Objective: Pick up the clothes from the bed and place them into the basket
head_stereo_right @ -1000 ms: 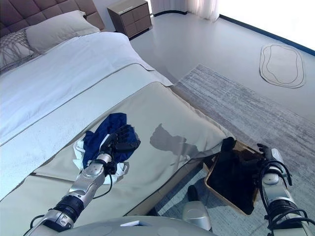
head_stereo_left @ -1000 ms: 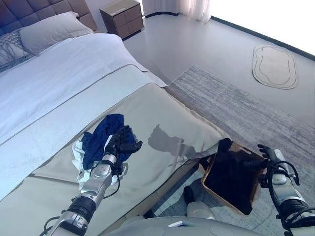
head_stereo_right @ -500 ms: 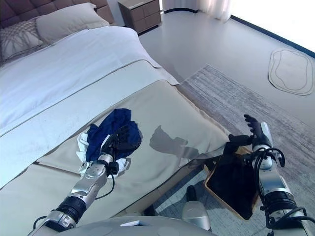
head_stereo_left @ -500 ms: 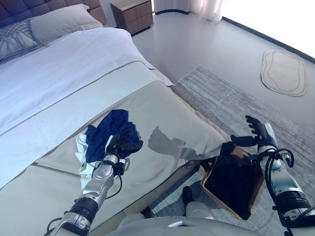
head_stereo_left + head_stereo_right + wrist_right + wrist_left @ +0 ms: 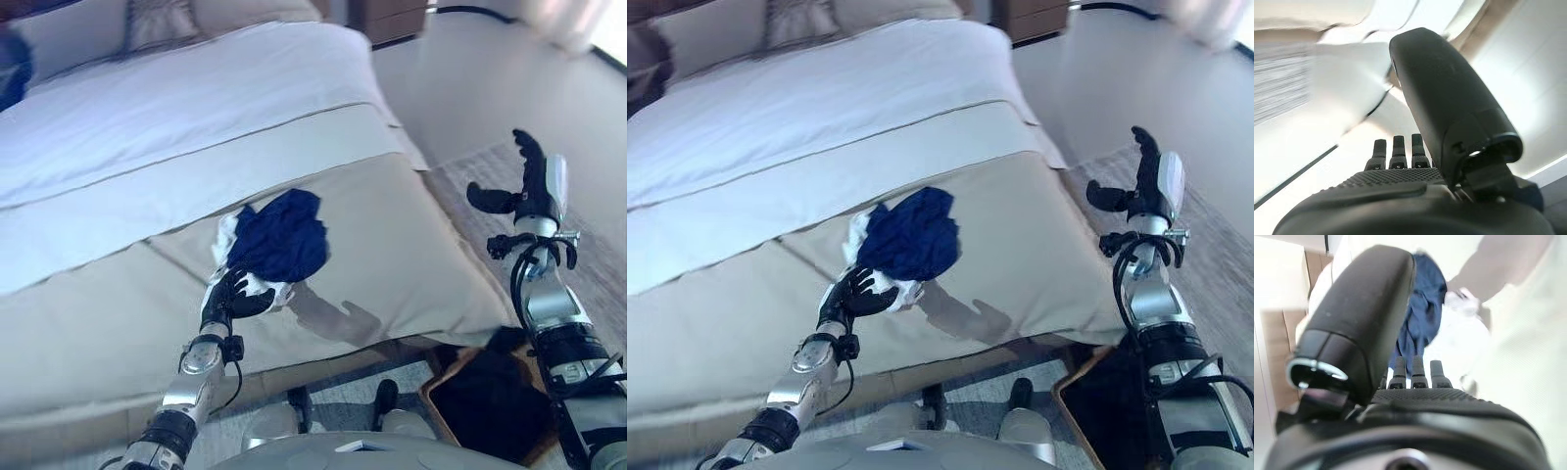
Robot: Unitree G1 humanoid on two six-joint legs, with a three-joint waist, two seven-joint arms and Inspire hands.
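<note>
A crumpled heap of clothes (image 5: 279, 240), navy cloth over white, lies on the bed (image 5: 411, 245)'s beige cover. The left hand (image 5: 232, 295) rests at the heap's near edge, fingers curled into the white cloth. The right hand (image 5: 524, 181) is raised off the bed's side with fingers spread, over the rug.

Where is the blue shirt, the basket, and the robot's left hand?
blue shirt (image 5: 284, 235), left eye view, middle of the cloth.
basket (image 5: 436, 392), left eye view, wooden rim.
left hand (image 5: 230, 294), left eye view, back of the hand.
</note>
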